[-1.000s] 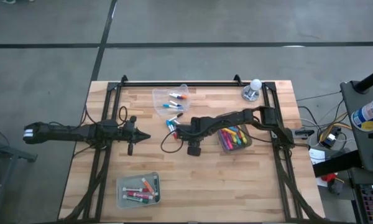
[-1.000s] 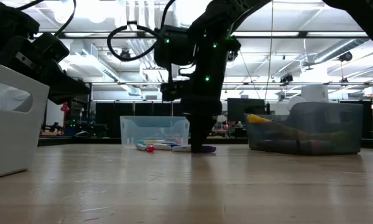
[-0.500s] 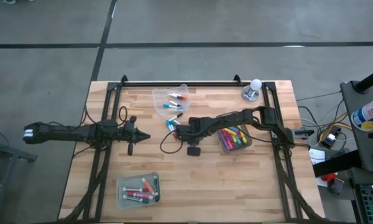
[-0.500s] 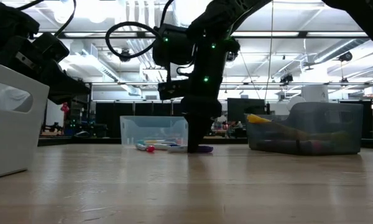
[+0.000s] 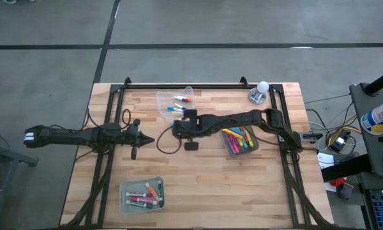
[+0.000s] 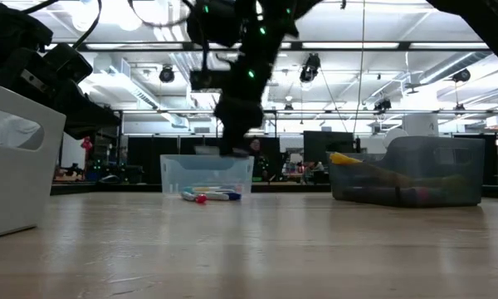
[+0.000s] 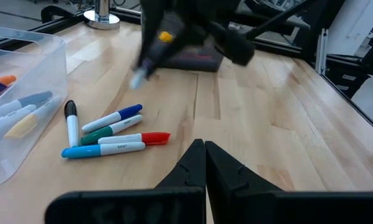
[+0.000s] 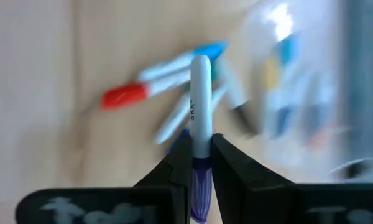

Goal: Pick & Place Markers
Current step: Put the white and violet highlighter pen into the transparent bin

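Right gripper: clamped on a white marker with a purple cap, the white end sticking out past the fingertips; in the high view the gripper hangs above the table's middle, just beside the clear bin.
Left gripper: fingers pressed together, nothing between them; the arm waits over the table's left side.
Loose markers: a small cluster lying flat on the wood next to the clear bin, blue, green, red and black caps showing.
Clear bin: at the far middle of the table, a few markers inside.
Grey bin: under the right arm, filled with yellow, pink and blue markers.
Near bin: at the table's near left, holding red and orange markers.
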You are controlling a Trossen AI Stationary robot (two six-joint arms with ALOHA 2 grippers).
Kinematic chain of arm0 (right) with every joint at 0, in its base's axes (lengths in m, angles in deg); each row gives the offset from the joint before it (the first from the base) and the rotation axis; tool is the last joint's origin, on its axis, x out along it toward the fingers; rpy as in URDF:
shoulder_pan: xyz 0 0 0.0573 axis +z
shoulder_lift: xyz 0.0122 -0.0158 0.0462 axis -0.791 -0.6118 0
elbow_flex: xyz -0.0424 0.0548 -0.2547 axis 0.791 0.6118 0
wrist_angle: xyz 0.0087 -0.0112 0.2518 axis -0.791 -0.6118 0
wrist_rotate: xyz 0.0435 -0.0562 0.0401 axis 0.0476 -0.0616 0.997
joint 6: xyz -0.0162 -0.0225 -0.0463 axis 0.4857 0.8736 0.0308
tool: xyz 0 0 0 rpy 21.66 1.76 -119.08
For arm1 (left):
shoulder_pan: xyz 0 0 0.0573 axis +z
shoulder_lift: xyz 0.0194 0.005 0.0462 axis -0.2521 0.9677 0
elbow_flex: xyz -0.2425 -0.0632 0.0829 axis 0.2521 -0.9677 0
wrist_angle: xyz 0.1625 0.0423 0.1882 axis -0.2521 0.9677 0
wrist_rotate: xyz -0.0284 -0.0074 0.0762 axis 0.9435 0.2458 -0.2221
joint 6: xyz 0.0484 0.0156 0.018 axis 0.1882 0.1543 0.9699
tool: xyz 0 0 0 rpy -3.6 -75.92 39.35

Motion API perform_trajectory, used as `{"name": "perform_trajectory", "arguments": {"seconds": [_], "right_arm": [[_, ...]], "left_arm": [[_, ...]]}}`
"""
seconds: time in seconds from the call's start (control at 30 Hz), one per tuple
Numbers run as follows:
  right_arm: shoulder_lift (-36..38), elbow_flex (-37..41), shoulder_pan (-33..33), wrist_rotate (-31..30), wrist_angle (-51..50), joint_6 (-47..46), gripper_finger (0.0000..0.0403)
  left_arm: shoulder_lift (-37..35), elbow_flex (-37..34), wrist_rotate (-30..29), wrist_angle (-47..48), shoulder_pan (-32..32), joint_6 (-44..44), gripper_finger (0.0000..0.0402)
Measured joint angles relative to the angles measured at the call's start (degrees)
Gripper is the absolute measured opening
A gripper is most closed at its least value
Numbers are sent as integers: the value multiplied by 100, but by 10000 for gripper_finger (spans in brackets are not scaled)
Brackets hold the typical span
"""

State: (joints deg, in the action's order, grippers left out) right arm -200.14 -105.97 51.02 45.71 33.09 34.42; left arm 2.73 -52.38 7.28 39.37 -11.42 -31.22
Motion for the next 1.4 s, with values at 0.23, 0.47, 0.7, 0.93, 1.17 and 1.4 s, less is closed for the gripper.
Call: {"name": "perform_trajectory", "arguments": {"seconds": [0.23, 0.47, 0.7, 0.93, 1.17, 1.4], "right_arm": [[15, -1145, -309, -209, 13, 654, 37], [24, -1860, -993, 467, 55, 416, 38], [24, -1783, -1844, 1532, 397, -378, 38], [-217, -1534, -2231, 2385, 495, -745, 38], [-615, -1551, -2238, 2409, 673, -567, 39], [-688, -1599, -2236, 2407, 796, -612, 76]], "left_arm": [[0, 0, 0, -2, -2, 0, 0], [0, -2, 0, -1, -2, 0, 0], [0, -2, 0, 0, -2, -2, 0], [0, -2, 0, 0, -2, -2, 0], [0, 0, 0, -2, 0, -2, 0], [0, 0, 0, 0, -1, 0, 0]]}}
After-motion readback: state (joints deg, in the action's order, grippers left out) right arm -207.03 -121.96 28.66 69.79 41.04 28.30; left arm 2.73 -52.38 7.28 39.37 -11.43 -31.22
